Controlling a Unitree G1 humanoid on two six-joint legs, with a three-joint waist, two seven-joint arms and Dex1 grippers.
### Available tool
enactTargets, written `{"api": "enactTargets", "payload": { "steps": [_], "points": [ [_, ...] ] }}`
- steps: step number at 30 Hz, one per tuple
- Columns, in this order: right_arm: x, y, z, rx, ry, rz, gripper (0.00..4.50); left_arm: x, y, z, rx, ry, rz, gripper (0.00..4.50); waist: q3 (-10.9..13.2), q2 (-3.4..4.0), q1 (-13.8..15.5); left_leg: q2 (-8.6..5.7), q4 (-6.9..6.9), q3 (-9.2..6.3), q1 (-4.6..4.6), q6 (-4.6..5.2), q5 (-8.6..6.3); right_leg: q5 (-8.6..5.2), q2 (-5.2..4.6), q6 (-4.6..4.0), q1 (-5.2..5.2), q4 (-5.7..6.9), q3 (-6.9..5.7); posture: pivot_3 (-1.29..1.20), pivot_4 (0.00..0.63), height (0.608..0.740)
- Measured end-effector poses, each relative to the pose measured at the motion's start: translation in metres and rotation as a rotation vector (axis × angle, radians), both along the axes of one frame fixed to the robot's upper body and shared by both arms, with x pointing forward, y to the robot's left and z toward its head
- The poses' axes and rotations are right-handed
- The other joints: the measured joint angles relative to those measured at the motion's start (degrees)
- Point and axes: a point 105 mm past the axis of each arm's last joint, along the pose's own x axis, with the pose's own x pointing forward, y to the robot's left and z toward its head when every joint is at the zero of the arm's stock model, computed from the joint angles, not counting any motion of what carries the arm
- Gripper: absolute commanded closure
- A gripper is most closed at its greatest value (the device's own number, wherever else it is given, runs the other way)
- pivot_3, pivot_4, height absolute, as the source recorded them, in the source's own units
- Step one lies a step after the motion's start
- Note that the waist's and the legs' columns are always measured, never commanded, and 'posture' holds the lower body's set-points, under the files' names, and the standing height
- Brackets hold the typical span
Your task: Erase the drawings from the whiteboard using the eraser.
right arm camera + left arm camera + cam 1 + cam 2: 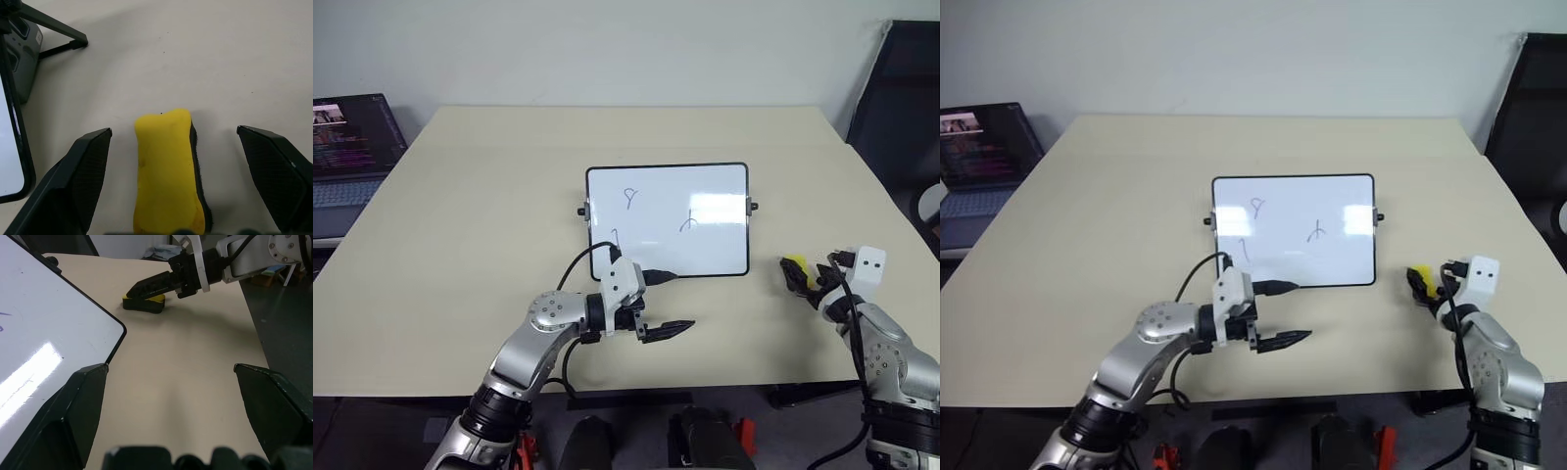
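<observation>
Three drawings (pixel 630 199) remain on the whiteboard (pixel 715 257), so nothing is erased yet. Right gripper (pixel 173 205) has its fingers spread around the eraser (pixel 167 171) on the table (pixel 489 196), ungrasped. Left gripper (pixel 166 416) hovers near the board, fingers apart.

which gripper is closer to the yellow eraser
Right. The right gripper stands open astride the eraser; the left gripper hangs off by the whiteboard near its front edge.

Bright, even overhead light; white glare streaks on the whiteboard (pixel 668 220); soft shadows on the worktop (pixel 489 225); sharp throughout.
</observation>
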Motion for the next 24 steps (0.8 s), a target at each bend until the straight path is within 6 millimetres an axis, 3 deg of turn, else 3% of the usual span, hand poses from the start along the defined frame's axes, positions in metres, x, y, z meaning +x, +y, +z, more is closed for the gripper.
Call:
{"api": "enactTargets", "payload": {
  "steps": [14,17,24],
  "points": [
    [0.000,0.003,-0.004,-0.003,0.024,0.011,0.01,0.003,0.004,-0.002,0.035,-0.017,0.014,0.00,0.00,0.01,0.02,0.01,0.00,-0.02,0.00,0.00,0.00,0.00,0.00,0.00,0.00,0.01,-0.01,0.00,0.150,0.740],
    [0.000,0.002,-0.006,-0.001,0.030,0.009,0.55,0.003,0.004,-0.002,0.040,-0.018,0.017,0.00,0.00,0.01,0.02,0.00,0.00,-0.01,0.00,0.00,0.00,0.00,0.00,0.00,0.00,0.00,-0.01,0.00,0.150,0.740],
    [0.000,0.001,-0.010,0.008,0.043,0.009,3.13,0.008,0.006,-0.003,0.052,-0.032,0.026,0.00,0.01,0.01,0.01,0.01,0.00,-0.02,0.00,0.00,0.00,0.00,0.00,0.00,0.00,0.00,-0.02,0.00,0.150,0.740]
  ]
}}
